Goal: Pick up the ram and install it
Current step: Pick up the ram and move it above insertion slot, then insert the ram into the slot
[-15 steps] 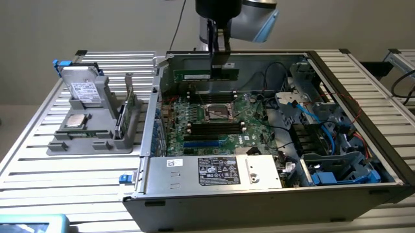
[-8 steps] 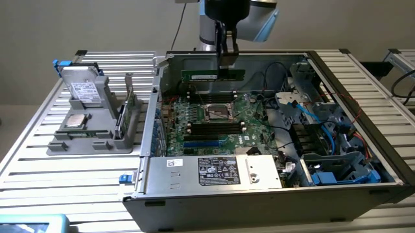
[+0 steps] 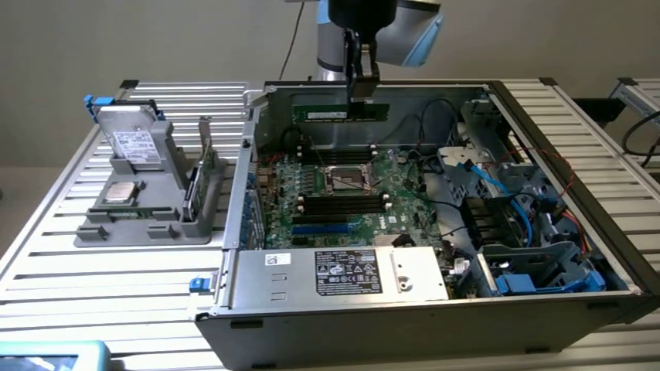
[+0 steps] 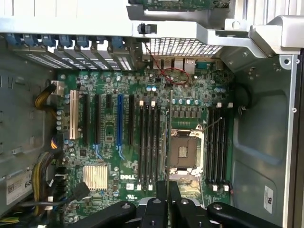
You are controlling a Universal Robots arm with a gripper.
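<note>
Obs.: end effector (image 3: 361, 90) hangs over the open computer case (image 3: 309, 309), fingers pinched nearly together on the top edge of the ram (image 3: 341, 114). The green stick is held level, clear above the motherboard (image 3: 403, 209) and near the case's far wall. In the wrist view the ram (image 4: 169, 137) reads edge-on as a thin line running out from the end effector (image 4: 168, 192), lying between the bank of black memory slots (image 4: 149, 142) and the processor socket (image 4: 183, 154). Judgement: pick-up is done, the carry is in hand, and the stick is not yet seated. Seating calls for the lower edge to run parallel to a slot and straight above it, with a plumb descent. The line now looks beside the slots rather than over one. The slots look empty, though I cannot tell whether their end latches stand open. Room: the case top is open and nothing tall stands around the socket. The cable tangle (image 3: 515, 209) sits well apart on the exterior view's right. The grey holder (image 3: 154, 209) on the worktop (image 3: 113, 286) is outside the case.
</note>
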